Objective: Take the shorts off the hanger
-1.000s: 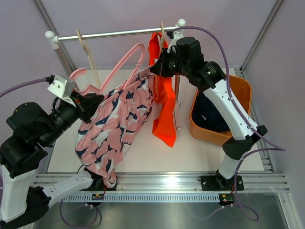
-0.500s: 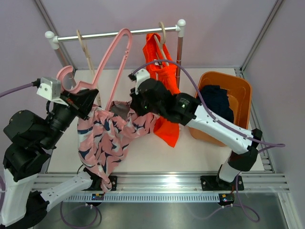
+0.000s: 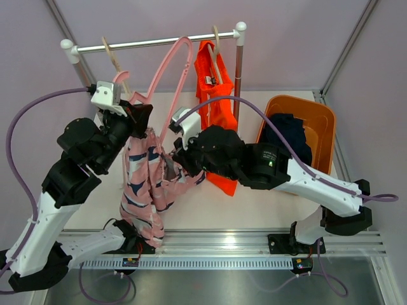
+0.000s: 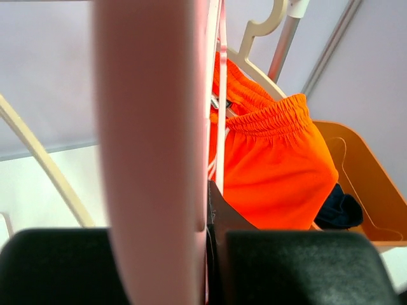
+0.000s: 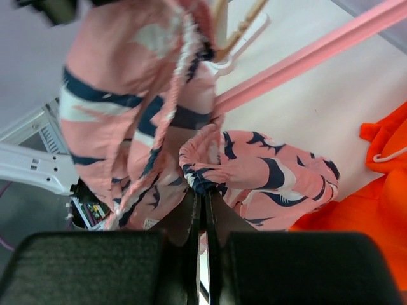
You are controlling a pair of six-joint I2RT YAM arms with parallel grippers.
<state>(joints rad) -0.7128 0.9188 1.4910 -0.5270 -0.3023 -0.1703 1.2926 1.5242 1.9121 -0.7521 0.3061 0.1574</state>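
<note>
One pink pair (image 3: 145,185), long axis vertical

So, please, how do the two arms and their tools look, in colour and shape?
The left arm and right arm have white shell links and rounded black joint housings. A lilac cable runs from each, and a white camera block sits at each wrist. The left tool and right tool have flat black fingers.

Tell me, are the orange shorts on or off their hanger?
On: the orange shorts hang from the cream hanger on the rail.
</note>
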